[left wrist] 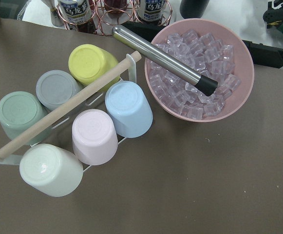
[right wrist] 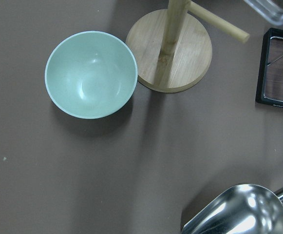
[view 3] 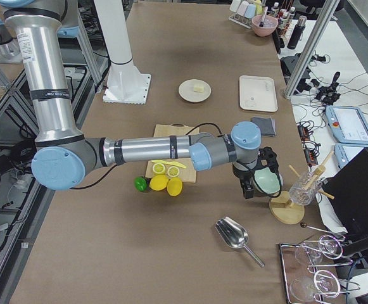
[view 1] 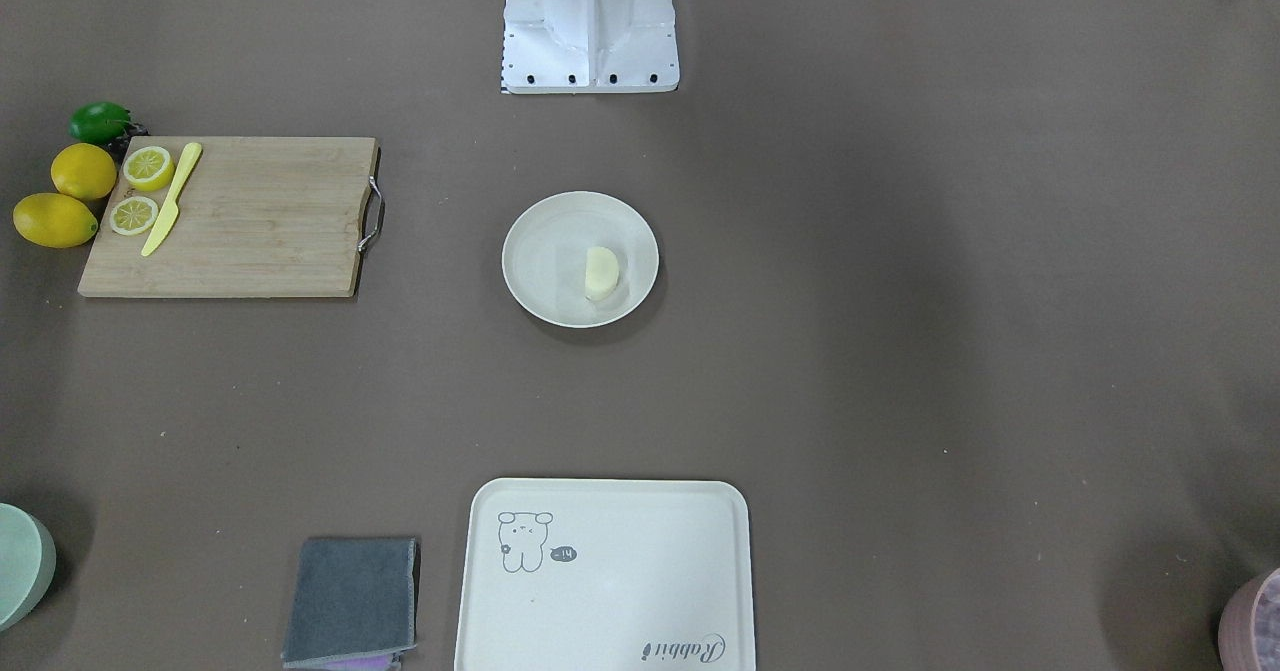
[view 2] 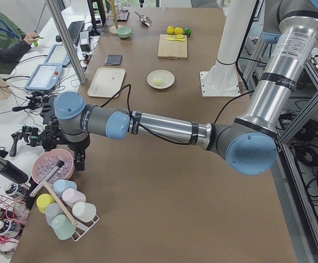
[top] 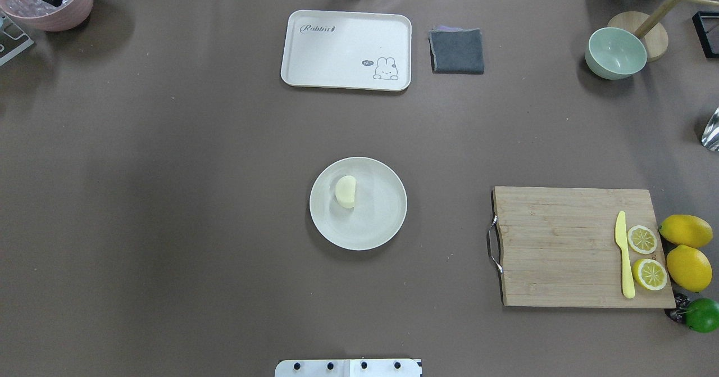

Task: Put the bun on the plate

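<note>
The bun [top: 345, 191] is lying inside the plate [top: 387, 225], which is standing in the middle of the counter [top: 168, 197]. The bun is sitting a little off the centre of the plate, toward the robot's left side, and its straight edge is facing the plate's centre. Nothing is touching it.

Both arms are reaching far away from the plate. The left end effector [view 2: 71, 149] is hanging over the counter's left end, above a pink bowl of ice [left wrist: 242, 100] with a metal tool [left wrist: 163, 53] lying across it. A rack of upturned cups [left wrist: 95, 134] is standing just beside that bowl. How wide this end effector is opening I cannot tell, because only the side view is showing it, and I am seeing nothing in its hold.

The right end effector [view 3: 258, 177] is hovering over the right end, above a green bowl [right wrist: 90, 73] that is sitting just beside a wooden stand [right wrist: 175, 53]. A metal scoop [right wrist: 238, 209] is lying near. For this one as well I cannot tell whether the fingers are apart or together.

A cutting board [top: 561, 242] is carrying a yellow knife [top: 623, 259] and two lemon halves [top: 642, 239]. A tray [top: 337, 51] and a grey cloth [top: 456, 51] are lying at the far edge.
</note>
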`<state>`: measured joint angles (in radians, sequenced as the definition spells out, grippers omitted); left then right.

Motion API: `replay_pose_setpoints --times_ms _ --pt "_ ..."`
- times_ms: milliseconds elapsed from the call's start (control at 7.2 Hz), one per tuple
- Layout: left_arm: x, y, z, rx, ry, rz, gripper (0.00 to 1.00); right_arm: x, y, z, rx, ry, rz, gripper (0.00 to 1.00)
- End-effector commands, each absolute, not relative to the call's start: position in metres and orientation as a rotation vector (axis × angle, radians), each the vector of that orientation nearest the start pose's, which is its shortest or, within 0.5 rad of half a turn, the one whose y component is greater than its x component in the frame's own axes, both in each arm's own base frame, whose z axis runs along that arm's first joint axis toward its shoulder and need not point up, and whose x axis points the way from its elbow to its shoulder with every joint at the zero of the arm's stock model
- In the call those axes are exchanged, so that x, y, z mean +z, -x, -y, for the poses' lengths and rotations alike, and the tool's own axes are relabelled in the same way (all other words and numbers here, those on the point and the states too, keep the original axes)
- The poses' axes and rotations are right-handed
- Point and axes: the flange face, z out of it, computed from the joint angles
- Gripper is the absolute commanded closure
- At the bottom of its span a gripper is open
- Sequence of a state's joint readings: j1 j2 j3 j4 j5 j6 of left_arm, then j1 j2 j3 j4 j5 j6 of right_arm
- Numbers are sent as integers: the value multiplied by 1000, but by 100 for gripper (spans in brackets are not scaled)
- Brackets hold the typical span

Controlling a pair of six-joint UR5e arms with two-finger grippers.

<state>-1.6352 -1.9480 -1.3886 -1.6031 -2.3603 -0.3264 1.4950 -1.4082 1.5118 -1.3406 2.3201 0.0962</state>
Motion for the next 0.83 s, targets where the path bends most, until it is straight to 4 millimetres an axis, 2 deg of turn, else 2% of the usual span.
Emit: replay_pose_setpoints --times_ms 0,278,694 --pt "514 105 641 -290 -88 -807 2 579 -21 580 -104 -250 766 0" --pt "512 105 641 -290 -89 -808 2 586 -21 583 -97 -236 767 0" --pt "515 104 642 -291 -83 -806 2 577 -20 587 -104 -250 771 0"
